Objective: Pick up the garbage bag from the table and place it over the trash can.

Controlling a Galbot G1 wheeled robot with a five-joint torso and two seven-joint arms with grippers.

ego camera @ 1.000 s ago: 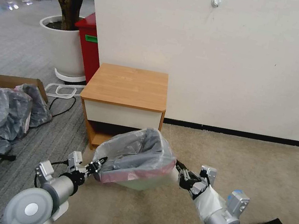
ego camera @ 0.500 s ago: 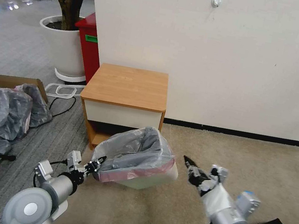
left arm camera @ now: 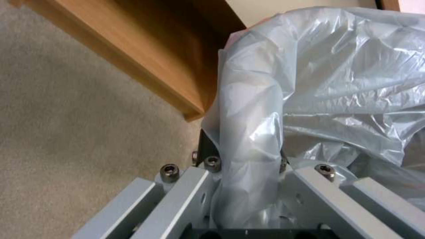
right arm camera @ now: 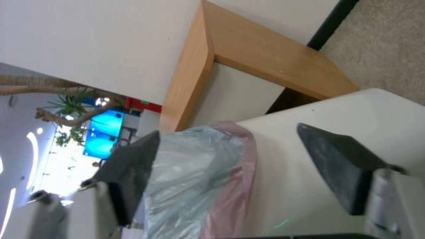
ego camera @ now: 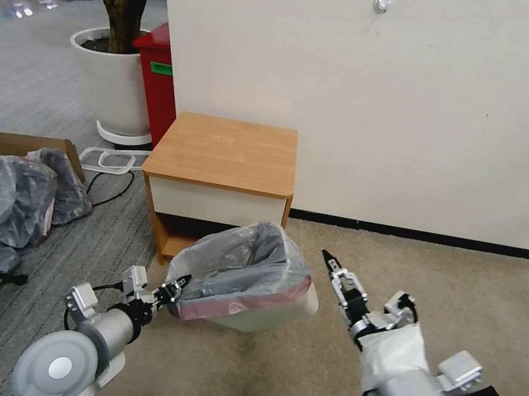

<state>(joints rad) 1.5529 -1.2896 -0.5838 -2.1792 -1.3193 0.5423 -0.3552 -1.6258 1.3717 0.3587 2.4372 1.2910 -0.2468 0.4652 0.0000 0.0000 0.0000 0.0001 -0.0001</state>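
The garbage bag [ego camera: 246, 269] rim, clamped by the left end effector [ego camera: 171, 292], should be kept taut over the trash can [ego camera: 272, 311]; the right end effector [ego camera: 329, 261] is released at centre frame.

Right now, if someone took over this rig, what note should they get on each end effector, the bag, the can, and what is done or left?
Left end effector: shut on the garbage bag at the can's left edge.
Right end effector: open, off the bag, in the air to the right of the trash can.
The can stands tilted on the carpet in front of the table.
Done: bag lifted off the table and draped over the can's mouth, pink band around the rim.
Left: release the left grip and check that the band sits evenly.
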